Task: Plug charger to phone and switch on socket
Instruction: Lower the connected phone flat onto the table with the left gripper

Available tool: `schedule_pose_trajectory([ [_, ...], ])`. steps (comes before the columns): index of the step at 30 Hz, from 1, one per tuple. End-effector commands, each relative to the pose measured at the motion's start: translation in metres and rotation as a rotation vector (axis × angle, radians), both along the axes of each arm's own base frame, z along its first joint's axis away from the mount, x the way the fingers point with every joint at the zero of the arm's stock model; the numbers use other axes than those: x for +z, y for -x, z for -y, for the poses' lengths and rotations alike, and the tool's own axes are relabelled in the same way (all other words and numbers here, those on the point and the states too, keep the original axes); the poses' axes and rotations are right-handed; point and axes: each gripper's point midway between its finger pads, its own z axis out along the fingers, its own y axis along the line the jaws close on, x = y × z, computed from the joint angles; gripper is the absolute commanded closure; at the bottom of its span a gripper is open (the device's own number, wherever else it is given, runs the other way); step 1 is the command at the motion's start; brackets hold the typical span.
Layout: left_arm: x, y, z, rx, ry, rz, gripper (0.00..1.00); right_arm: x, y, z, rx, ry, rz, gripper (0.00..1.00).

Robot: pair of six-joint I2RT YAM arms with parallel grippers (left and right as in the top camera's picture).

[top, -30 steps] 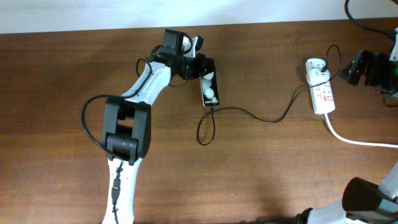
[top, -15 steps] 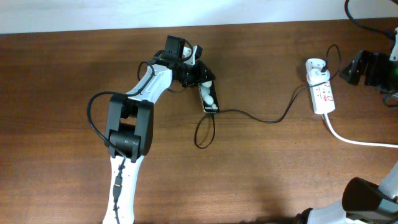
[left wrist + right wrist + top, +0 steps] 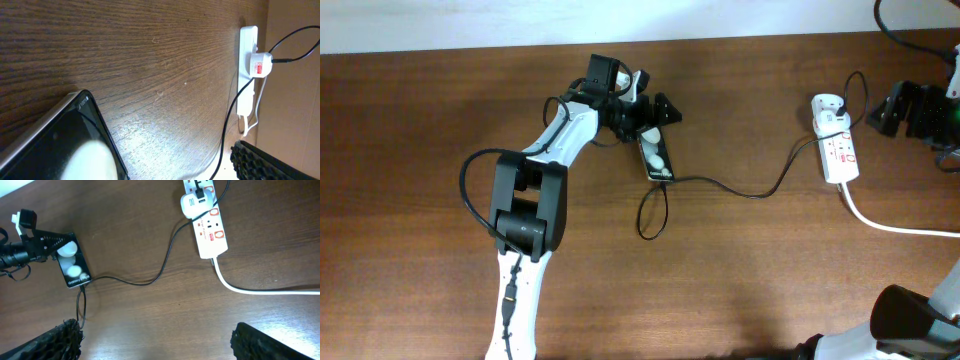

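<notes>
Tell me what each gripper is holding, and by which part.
Nothing is held. The left gripper stands open at one end of the phone, not clamped on it. The right gripper is open and empty.

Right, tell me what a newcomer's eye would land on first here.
First the left gripper, reached out over the brown table, jaws spread wide at the far end of the black phone near the middle. Next the thin black charger, which snakes from the phone's near end rightward to the white socket by the right edge.
</notes>
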Motion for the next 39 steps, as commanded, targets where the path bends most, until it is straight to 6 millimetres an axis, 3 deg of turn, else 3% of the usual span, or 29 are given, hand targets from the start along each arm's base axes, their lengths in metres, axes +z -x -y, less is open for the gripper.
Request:
schedule_pose_trajectory([
  [1,-0.017,0.006,-0.005,0.011,-0.050,-0.033,0.01,-0.003,0.000,-0.003,0.009,-0.009,-0.010,0.01],
  [8,-0.040,0.014,-0.027,0.122,-0.193,-0.158,0.01,-0.003,0.000,-0.003,0.009,-0.009,-0.010,0.01],
  [12,-0.056,0.021,-0.050,0.222,-0.329,-0.236,0.01,-0.003,0.000,-0.003,0.009,-0.009,-0.010,0.01],
  [23,-0.058,0.028,-0.066,0.269,-0.423,-0.287,0.01,-0.003,0.000,-0.003,0.009,-0.009,-0.010,0.01],
  [27,-0.024,0.018,-0.065,0.241,-0.435,-0.238,0.01,-0.003,0.000,-0.003,0.009,-0.009,-0.010,0.01],
  [32,0.052,0.001,-0.056,0.137,-0.425,-0.064,0.01,-0.003,0.000,-0.003,0.009,-0.009,-0.010,0.01],
  [34,0.076,0.006,-0.055,0.085,-0.435,-0.021,0.01,-0.003,0.000,-0.002,0.009,-0.009,-0.010,0.01],
  [36,0.088,0.020,-0.060,0.032,-0.460,-0.024,0.01,-0.003,0.000,-0.002,0.009,-0.009,-0.010,0.01],
  [39,0.091,0.034,-0.075,0.006,-0.543,-0.048,0.01,-0.003,0.000,-0.002,0.009,-0.009,-0.010,0.01],
])
